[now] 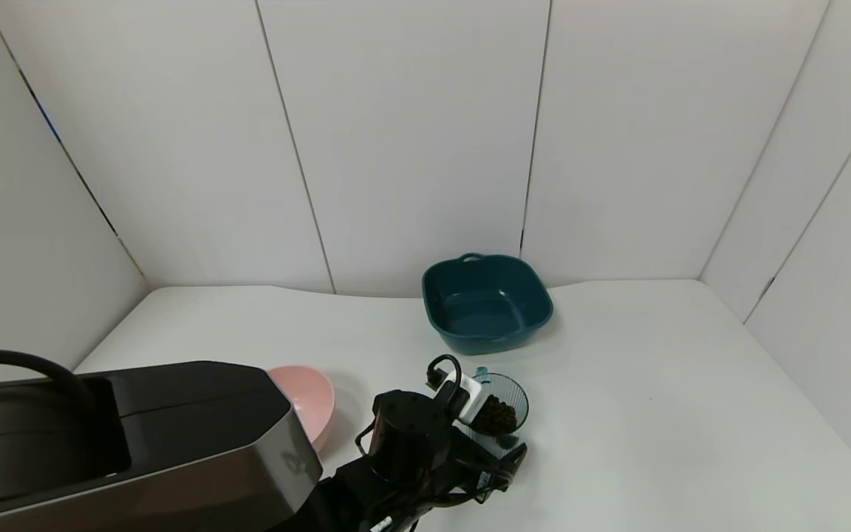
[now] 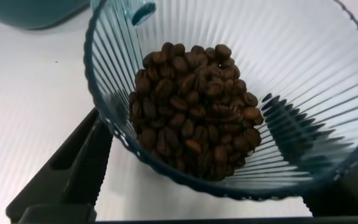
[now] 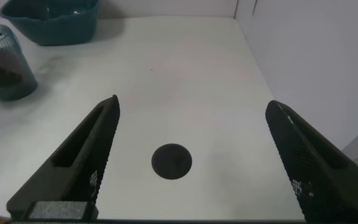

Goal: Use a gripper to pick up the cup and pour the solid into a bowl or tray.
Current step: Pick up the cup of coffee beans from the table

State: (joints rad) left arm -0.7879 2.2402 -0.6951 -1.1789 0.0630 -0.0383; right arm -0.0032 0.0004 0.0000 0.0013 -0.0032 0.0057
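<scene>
The ribbed pale-blue cup (image 1: 503,406) stands upright on the white table, holding a heap of dark brown beans (image 1: 498,415). My left gripper (image 1: 496,423) reaches it from the near side with its fingers spread wide, one on each side of the cup. In the left wrist view the cup (image 2: 303,68) and beans (image 2: 194,112) fill the frame between the black fingers (image 2: 73,168). The pink bowl (image 1: 313,403) sits to the cup's left, half hidden by my arm. My right gripper (image 3: 192,102) is open and empty over bare table; its view shows the cup (image 3: 8,62) far off.
A dark teal squarish dish (image 1: 486,303) with handles stands behind the cup near the back wall, also in the right wrist view (image 3: 51,22). A small dark round spot (image 3: 171,162) lies on the table under the right gripper. White walls enclose the table.
</scene>
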